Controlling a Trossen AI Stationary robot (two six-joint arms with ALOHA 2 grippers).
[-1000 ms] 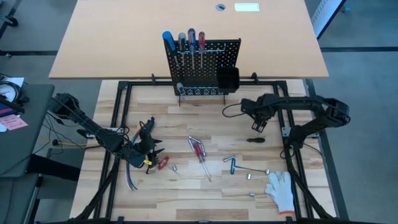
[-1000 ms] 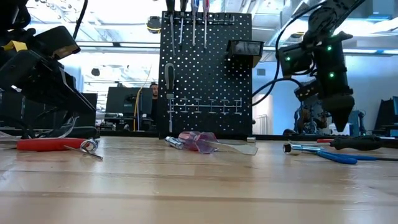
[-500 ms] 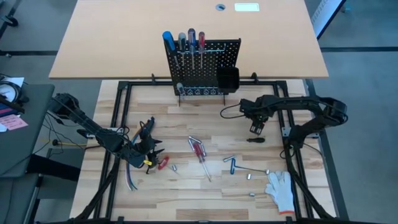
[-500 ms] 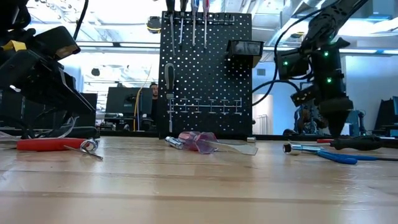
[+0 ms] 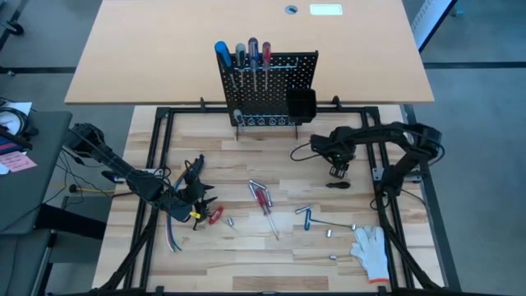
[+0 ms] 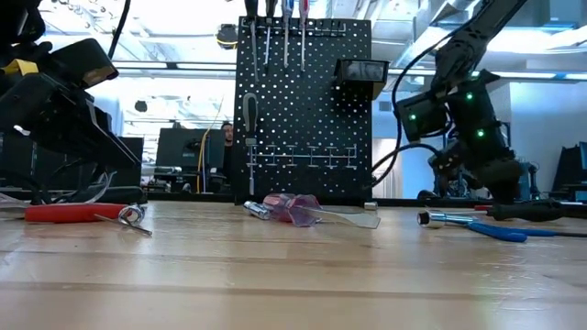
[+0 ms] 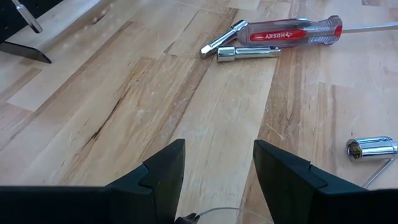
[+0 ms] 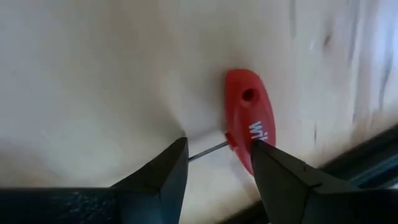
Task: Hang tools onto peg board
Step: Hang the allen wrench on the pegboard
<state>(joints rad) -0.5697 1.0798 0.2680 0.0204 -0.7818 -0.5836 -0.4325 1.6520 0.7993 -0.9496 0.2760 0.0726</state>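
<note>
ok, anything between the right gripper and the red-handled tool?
Nothing visible. The right gripper hangs over the red-handled tool with its jaws open, the tool's thin shaft showing in the gap between them.

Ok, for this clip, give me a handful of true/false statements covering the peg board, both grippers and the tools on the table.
1. Four screwdrivers stand along the top of the peg board. True.
2. The left gripper holds the clear red-handled screwdriver. False: its fingers are open and empty, and the screwdriver lies on the wood ahead of it.
3. The right gripper is low over a red-handled tool, fingers either side of its thin shaft. True.
4. The white glove hangs on the board. False: it lies on the table near the right arm's side.
</note>
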